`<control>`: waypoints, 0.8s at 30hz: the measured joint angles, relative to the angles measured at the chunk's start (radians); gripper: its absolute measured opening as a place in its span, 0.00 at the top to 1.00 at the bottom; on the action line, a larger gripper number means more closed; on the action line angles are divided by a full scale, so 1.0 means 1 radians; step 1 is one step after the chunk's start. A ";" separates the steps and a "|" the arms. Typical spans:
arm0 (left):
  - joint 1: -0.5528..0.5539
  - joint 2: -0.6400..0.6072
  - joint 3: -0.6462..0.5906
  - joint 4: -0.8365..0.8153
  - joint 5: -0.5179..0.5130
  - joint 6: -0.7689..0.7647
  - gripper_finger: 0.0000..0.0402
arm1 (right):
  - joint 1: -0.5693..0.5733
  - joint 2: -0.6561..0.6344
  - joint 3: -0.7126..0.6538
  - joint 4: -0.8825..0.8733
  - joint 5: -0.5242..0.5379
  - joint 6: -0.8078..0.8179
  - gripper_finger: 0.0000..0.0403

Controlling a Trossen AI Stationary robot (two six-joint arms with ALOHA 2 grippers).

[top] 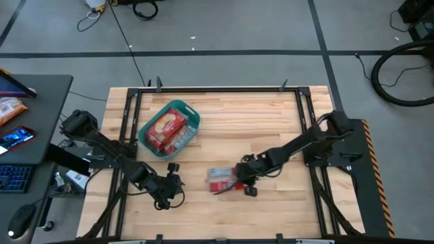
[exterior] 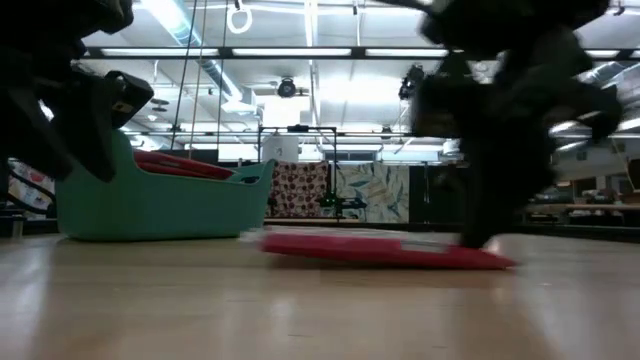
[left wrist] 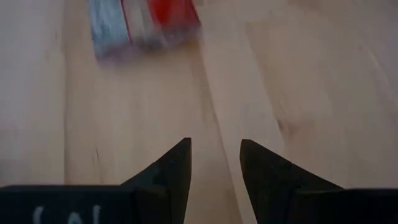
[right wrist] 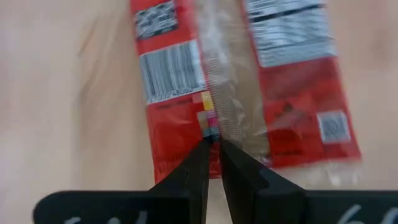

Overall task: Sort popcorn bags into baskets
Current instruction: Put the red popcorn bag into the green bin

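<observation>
On the left we see the left hand [top: 178, 177] hovering low over bare table [top: 271, 115], its fingers [left wrist: 174, 168] parted with nothing between them. Behind it stands the teal basket [top: 192, 115], holding several red popcorn bags [top: 165, 129] stacked inside. Further right, one popcorn bag [top: 220, 180] lies flat on the table, back side up. The right hand [top: 239, 184] is at this bag's edge, its fingers [right wrist: 193, 174] nearly closed, pinching the bag's centre seam. In the low view the right arm is a dark blur.
</observation>
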 joint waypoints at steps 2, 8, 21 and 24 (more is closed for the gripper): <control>0.005 0.002 0.015 0.003 -0.003 0.005 0.65 | -0.022 0.046 0.046 0.029 0.053 -0.057 0.88; 0.009 0.002 0.046 -0.047 -0.015 0.014 0.65 | -0.080 0.136 0.191 0.131 0.112 -0.222 0.88; -0.003 0.003 0.046 -0.059 -0.038 -0.016 0.65 | -0.092 0.112 0.259 0.027 0.110 -0.290 0.88; -0.004 0.003 0.046 -0.059 -0.121 -0.065 0.63 | -0.092 0.112 0.259 0.001 0.110 -0.275 0.88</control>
